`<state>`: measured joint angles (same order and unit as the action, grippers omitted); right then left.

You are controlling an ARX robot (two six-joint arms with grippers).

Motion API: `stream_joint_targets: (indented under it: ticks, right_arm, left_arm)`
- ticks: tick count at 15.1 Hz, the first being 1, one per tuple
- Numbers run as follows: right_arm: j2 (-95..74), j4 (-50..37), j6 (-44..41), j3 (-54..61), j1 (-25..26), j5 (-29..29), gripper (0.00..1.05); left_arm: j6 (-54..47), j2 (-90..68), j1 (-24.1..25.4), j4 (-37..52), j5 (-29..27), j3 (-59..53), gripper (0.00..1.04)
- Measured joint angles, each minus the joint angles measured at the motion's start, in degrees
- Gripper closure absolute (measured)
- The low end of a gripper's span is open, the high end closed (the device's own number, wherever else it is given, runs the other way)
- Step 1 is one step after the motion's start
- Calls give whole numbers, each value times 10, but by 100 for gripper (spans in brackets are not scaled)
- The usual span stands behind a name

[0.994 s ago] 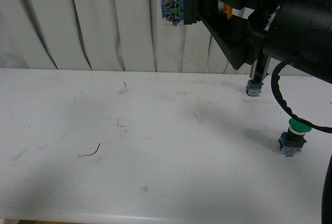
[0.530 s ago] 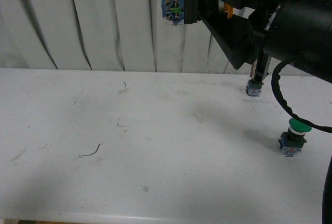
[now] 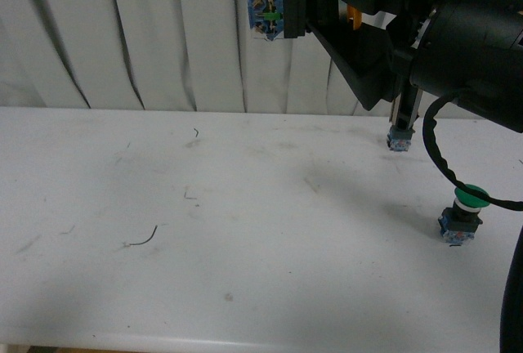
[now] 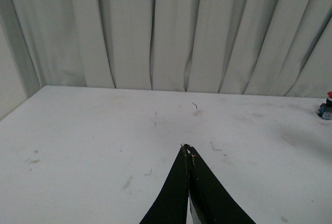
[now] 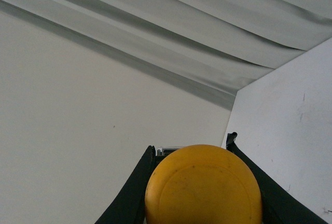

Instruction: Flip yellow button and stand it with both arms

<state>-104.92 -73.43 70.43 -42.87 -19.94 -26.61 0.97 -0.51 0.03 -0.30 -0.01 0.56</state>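
Now: right jaws pinch the yellow button (image 3: 274, 6), its block beyond the tips; left jaws pressed together. Probably light, rigid, slick: you'd take the block's flat sides.

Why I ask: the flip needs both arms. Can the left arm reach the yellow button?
Probably yes: right gripper holds the yellow button in open air, block end exposed; left gripper, fingers shut, must open.
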Motion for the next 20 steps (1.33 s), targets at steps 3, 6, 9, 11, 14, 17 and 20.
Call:
stream_joint_targets:
  ticks: [3, 6, 9, 11, 14, 17, 20]
  right_arm:
    - [0, 0, 0, 0, 0, 0, 70]
    - [1, 0, -13, 0, -7, 12, 70]
    - [45, 65, -93, -4, -4, 52, 70]
    - [88, 220, -232, -21, 24, 118, 70]
    - [122, 384, -462, -34, 96, 207, 70]
    - [123, 452, -640, -82, 153, 266, 70]
    - [73, 510, -693, -157, 175, 283, 70]
  left_arm:
    - [0, 0, 0, 1, 0, 0, 103]
    - [0, 0, 0, 1, 0, 0, 74]
    - [0, 0, 0, 1, 0, 0, 39]
    - [0, 0, 0, 1, 0, 0, 14]
    - [0, 0, 0, 1, 0, 0, 7]
    - [0, 0, 0, 1, 0, 0, 7]
    - [0, 0, 0, 1, 0, 0, 7]
